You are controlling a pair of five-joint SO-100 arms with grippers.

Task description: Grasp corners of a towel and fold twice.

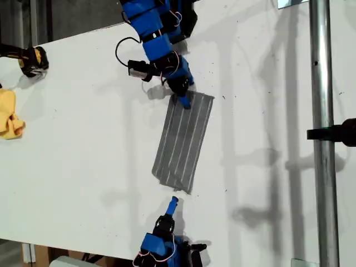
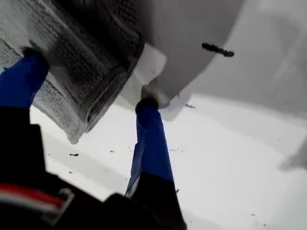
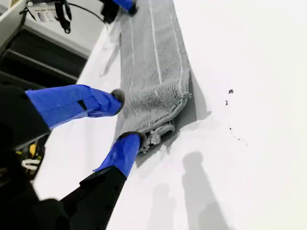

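At mid-table, the towel lies as a long strip, apparently folded once, running between the two arms. My first gripper sits at the far end, jaws apart astride that edge; whether they pinch cloth, I cannot tell. My second gripper waits at the near end, jaws parted, holding nothing, likely poised for its corners. No containers are in view.
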